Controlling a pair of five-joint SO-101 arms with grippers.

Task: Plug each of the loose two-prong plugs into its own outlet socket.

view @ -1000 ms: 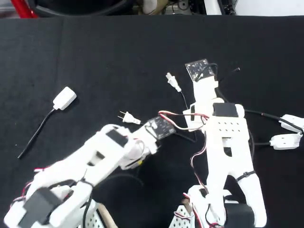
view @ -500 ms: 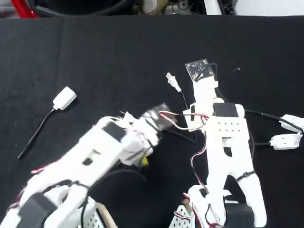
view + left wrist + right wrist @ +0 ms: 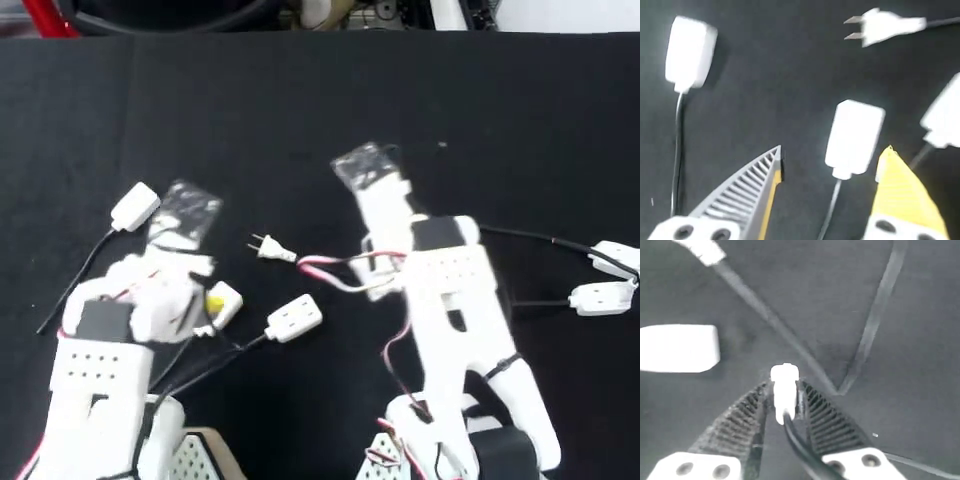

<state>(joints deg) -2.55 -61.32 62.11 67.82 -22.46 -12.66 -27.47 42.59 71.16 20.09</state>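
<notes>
Seen from above, the black desk (image 3: 300, 90) carries the left arm (image 3: 95, 365) at its near left corner. The arm's blurred tip lies close to the far-left socket (image 3: 135, 206). A loose plug (image 3: 271, 247) lies mid-desk with its prongs toward that socket. Nearer the arms sit the inner socket (image 3: 228, 308), with a yellow jaw tip just beside it, and the middle socket (image 3: 295, 317). The cords of both run back toward the left arm. The right arm (image 3: 455, 290) stretches up the middle, its blurred tip beyond the loose plug. An upper edge socket (image 3: 614, 258) and a lower edge socket (image 3: 603, 297) lie at the desk's right side.

From the left wrist the grip is plain. The left jaws stand wide apart, one grey and ribbed and one yellow, with nothing between them but the inner socket lying flat on the desk. The loose plug's two metal prongs show clearly here (from above they are mere specks).

From the right wrist, the right jaws press against both sides of the held plug (image 3: 784, 379), and its black cord runs back between them. Its prongs cannot be made out. A white block (image 3: 677, 348) lies on the desk nearby, apart from the jaws.
</notes>
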